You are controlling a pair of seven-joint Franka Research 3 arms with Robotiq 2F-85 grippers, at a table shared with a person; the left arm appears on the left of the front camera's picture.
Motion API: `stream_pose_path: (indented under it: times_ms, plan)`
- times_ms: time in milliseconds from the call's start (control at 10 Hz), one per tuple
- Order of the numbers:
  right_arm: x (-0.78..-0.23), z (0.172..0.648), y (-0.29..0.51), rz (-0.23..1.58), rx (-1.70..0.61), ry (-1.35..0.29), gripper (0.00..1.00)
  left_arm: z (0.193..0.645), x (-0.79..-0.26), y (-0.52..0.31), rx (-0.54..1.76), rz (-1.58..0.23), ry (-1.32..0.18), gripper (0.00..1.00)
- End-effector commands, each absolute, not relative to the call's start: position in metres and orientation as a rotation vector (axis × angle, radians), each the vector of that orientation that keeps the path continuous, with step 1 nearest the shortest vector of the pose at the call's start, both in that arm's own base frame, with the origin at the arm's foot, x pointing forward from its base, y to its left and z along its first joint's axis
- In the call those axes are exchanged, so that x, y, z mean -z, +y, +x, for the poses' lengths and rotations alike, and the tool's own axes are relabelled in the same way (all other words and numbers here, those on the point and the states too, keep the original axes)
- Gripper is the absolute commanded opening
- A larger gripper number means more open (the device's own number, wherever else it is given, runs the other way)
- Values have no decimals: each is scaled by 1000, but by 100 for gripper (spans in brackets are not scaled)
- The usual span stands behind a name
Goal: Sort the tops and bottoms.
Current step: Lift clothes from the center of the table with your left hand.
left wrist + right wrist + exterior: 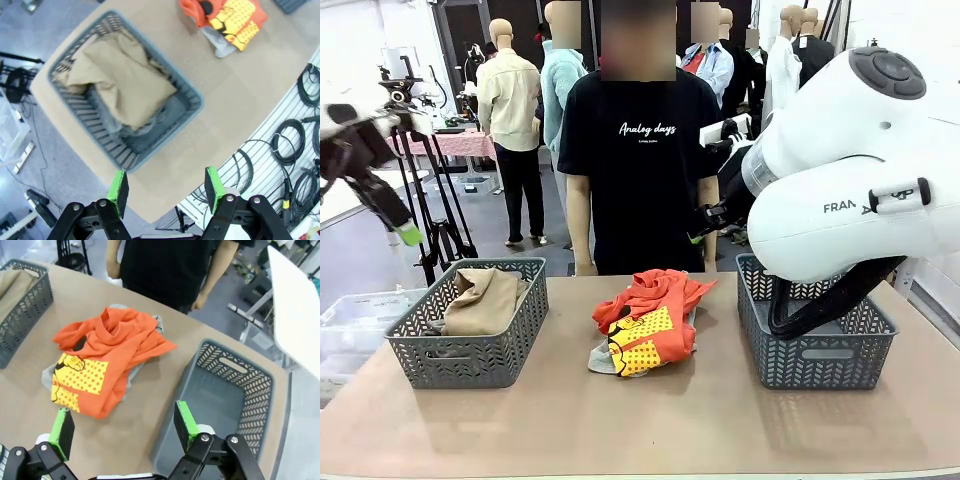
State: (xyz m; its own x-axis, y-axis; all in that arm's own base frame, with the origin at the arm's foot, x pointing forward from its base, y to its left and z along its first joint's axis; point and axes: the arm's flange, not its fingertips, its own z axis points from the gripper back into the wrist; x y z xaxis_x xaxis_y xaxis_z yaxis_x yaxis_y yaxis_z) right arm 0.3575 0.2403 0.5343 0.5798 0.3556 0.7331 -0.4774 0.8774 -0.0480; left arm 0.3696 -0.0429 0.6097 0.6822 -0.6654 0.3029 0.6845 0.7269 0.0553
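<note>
A tan table (640,430) stood in a showroom with a grey floor, and a person in a black T-shirt (640,150) waited at its far edge. At left, the left gripper (405,232) hung above and outside the left basket (470,355), blurred in the front view. The left wrist view showed that gripper (165,186) from above, its green pads apart with nothing between them. The same view showed the khaki-tan garment (120,82) lying over the dark grey garment (162,120) inside the basket (192,97), and coiled cables (295,145) on a white ribbed surface. At mid-table, the orange-red garment (650,315) lay crumpled on the light grey garment (603,358), clear of both baskets. At right, the white right arm (850,180) hid part of the right basket (815,350). The right wrist view looked down on that basket's floor (220,405), with the right gripper (121,416) spread wide, gripping nothing, over the table between pile and basket.
</note>
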Motion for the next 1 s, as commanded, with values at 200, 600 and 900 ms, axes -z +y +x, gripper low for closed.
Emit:
stream_pose_path:
  times_ms: [200,600,900]
  plan:
    - [-536,371,251,147,-452,-824,100,389,-585,-77,840,-137,-407,80]
    - [-546,374,265,75,-459,-821,100,390,-557,-78,825,-241,-464,80]
    - [-543,371,252,114,-485,-826,100,394,-564,-83,801,-192,-425,80]
